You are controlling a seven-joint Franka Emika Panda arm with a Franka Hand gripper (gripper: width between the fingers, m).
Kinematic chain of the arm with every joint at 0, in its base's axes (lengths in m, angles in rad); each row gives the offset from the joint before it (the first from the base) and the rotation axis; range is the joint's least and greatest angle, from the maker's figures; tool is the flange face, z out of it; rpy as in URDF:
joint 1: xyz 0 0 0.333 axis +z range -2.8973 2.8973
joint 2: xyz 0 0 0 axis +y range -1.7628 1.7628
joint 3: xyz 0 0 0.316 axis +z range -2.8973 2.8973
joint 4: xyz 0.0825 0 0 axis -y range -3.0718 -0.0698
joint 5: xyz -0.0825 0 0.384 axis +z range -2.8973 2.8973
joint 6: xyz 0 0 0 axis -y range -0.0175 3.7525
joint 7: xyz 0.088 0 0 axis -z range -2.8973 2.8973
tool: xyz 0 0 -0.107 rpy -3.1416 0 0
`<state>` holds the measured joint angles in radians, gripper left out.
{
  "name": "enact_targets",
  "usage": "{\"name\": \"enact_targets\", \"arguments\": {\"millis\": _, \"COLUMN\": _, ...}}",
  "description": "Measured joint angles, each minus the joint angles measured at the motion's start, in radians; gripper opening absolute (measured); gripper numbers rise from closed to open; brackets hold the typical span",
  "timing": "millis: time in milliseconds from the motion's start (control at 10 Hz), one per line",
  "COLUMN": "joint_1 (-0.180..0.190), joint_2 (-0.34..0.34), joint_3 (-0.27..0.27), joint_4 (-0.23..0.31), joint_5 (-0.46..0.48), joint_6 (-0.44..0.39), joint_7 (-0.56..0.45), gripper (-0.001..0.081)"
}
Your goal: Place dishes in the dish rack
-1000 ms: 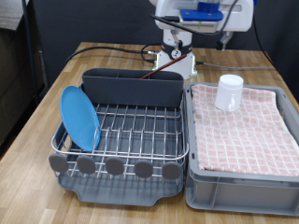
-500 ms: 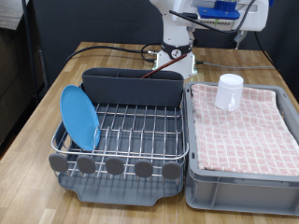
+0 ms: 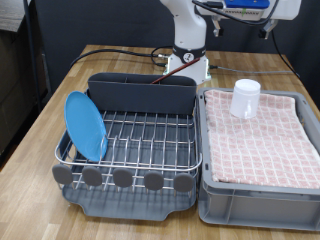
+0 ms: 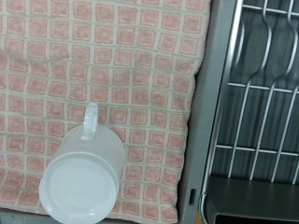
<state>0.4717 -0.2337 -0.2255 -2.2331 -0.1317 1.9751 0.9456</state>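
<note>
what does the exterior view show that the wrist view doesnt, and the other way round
Only the exterior view shows the round light-blue plate standing on edge in the silver wire dish rack, the tall dark-grey caddy, the round grey discs and the wooden table. Only the wrist view shows the handle on the small white cylindrical cup, seen from above. Both show the cup sitting on the pink checked cloth beside the rack. The gripper shows only in the exterior view.
</note>
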Motion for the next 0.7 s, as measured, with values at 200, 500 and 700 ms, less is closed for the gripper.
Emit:
{"name": "enact_targets", "arguments": {"millis": 200, "joint_1": 0.006, "joint_2": 0.01, "joint_3": 0.012, "joint_4": 0.005, "joint_5": 0.017, "joint_6": 0.0, "joint_7": 0.002, "gripper": 0.0802}}
{"name": "enact_targets", "arguments": {"millis": 500, "joint_1": 0.006, "joint_2": 0.01, "joint_3": 0.012, "joint_4": 0.004, "joint_5": 0.012, "joint_6": 0.008, "joint_7": 0.001, "gripper": 0.0802}}
{"name": "enact_targets", "arguments": {"millis": 700, "joint_1": 0.006, "joint_2": 0.015, "joint_3": 0.012, "joint_4": 0.004, "joint_5": 0.012, "joint_6": 0.0, "joint_7": -0.007, "gripper": 0.0802}}
